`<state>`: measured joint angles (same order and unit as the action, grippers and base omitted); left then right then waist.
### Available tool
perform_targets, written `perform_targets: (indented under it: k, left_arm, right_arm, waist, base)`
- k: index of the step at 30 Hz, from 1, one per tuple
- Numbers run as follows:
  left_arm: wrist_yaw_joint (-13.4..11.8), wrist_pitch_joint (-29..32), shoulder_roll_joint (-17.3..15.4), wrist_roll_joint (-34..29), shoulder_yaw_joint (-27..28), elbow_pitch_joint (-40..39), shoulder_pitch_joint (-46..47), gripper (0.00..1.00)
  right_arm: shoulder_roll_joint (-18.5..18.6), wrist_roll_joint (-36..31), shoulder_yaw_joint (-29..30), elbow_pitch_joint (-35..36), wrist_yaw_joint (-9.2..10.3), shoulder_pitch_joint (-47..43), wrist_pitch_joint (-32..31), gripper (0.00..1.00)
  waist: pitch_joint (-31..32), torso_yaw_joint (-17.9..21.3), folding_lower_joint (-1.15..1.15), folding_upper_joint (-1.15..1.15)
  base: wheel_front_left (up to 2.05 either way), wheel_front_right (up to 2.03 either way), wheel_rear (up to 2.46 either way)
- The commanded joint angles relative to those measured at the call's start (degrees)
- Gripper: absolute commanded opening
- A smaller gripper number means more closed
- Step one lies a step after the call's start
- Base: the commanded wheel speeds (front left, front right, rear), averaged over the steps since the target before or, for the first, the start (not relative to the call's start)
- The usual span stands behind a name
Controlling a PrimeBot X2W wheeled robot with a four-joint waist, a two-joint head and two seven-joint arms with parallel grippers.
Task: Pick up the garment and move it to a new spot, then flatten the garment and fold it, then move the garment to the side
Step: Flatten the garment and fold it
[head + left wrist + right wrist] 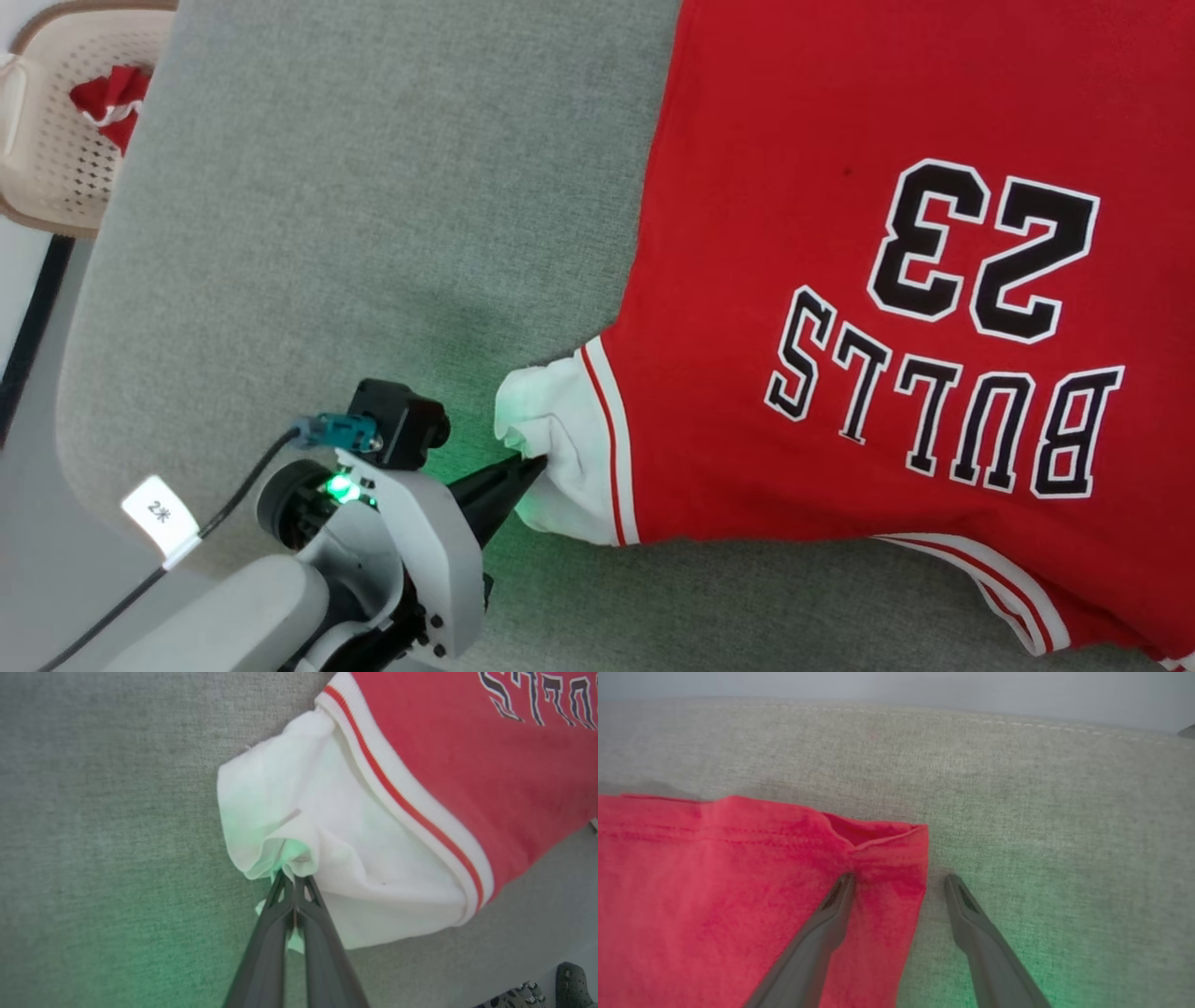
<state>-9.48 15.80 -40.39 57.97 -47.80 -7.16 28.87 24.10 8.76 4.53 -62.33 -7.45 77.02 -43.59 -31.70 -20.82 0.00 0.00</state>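
Observation:
The garment [840, 233], a red shirt with black "BULLS" and "23" print, lies spread print-up on the grey surface at the right of the head view. Its white sleeve [560, 448] with red-white trim bunches toward my left gripper [534, 464], which is shut on the sleeve's edge. The left wrist view shows the closed fingertips pinching a fold of the white sleeve [299, 826], gripper [295, 879]. In the right wrist view my right gripper [899, 879] is open, one finger [831, 914] resting over a red hem corner [878, 849], the other on bare cushion.
A grey fabric cushion [373, 233] carries the garment; its stitched far edge [896, 711] runs across the right wrist view. A beige perforated basket [56, 140] holding red cloth stands at the upper left, beyond the cushion's edge.

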Motion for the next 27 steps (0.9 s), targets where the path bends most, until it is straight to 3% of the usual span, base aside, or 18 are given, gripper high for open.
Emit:
perform_targets:
  k: [1,8,14,18,20,27]
  left_arm:
    - [-0.13,0.18,-0.06,0.21,-0.17,1.39,-0.09,0.0]
    - [-0.35,-0.79,-1.26,0.68,0.76,3.27,-1.13,0.0]
    - [-1.18,-0.98,-2.91,1.08,1.6,2.9,-2.04,0.0]
    - [-2.09,-0.81,-4.53,1.72,2.44,1.91,-2.96,0.0]
    - [-2.82,-0.57,-5.66,2.16,2.82,0.89,-3.79,0.0]
    - [-4.66,0.03,-8.36,3.0,3.47,-1.49,-5.88,0.0]
  right_arm:
    - [-3.48,-0.47,-1.32,-5.2,-0.07,-6.08,-3.54,0.0]
    - [-3.62,-1.6,-4.76,-3.9,-0.04,-6.45,-1.92,0.0]
    - [-4.95,3.96,-11.19,1.25,-0.06,-9.63,-1.07,0.0]
    - [-2.99,11.75,-18.26,10.15,-0.05,-15.91,-2.08,0.0]
    - [0.92,17.29,-23.13,19.31,-0.03,-22.43,-3.55,0.0]
    - [7.7,28.31,-23.75,40.56,0.02,-40.16,-8.12,0.0]
  waist:
    - [-0.47,-0.36,0.0,0.0]
    - [1.52,2.18,0.0,0.0]
    - [4.28,5.61,0.0,0.0]
    - [6.59,8.68,0.0,0.0]
    - [8.2,10.88,0.0,0.0]
    - [11.24,15.19,0.0,0.0]
  base:
    - [0.0,0.0,0.0]
    - [0.0,0.0,0.0]
    - [0.0,0.0,0.0]
    - [0.0,0.0,0.0]
    - [0.0,0.0,0.0]
    - [0.0,0.0,0.0]
